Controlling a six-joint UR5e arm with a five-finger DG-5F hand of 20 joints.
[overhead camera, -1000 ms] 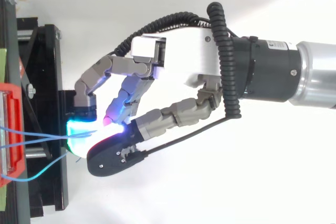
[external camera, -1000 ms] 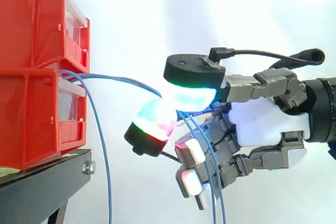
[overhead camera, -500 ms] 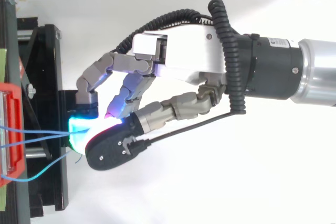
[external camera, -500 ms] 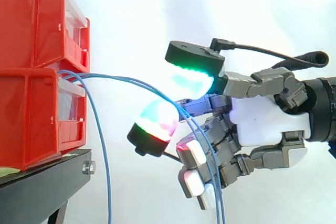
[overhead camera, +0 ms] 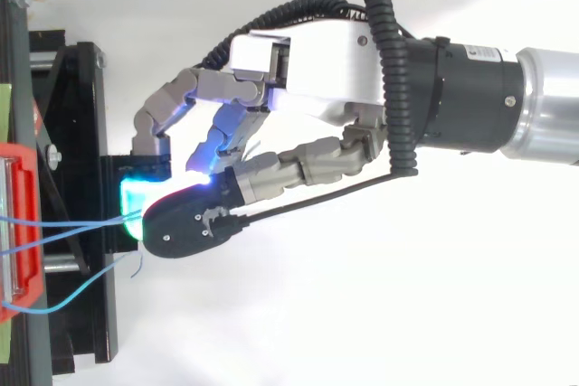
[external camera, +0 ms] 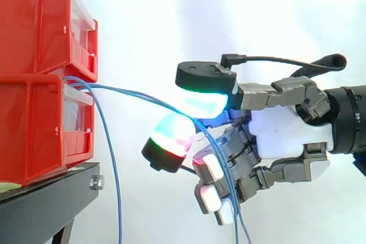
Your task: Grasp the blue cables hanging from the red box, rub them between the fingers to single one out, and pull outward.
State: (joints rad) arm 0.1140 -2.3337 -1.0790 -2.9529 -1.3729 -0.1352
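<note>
Hand (external camera: 286, 138) pinches cables (external camera: 134, 91) between curled fingers; if two strands stay stacked there, pulling may drag both from the box (external camera: 34, 124).

Nothing legible shows: the one small white label (overhead camera: 477, 53) on the arm's black wrist (overhead camera: 457, 106) is too tiny for its print to be read.

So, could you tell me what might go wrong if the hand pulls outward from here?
1. Two blue cables seem to run between the glowing pads of the hand, so a pull may drag both rather than one.
2. Below the pinch they trail across the curled lower fingers and could snag.
3. A hard pull might shift the red box.
</note>
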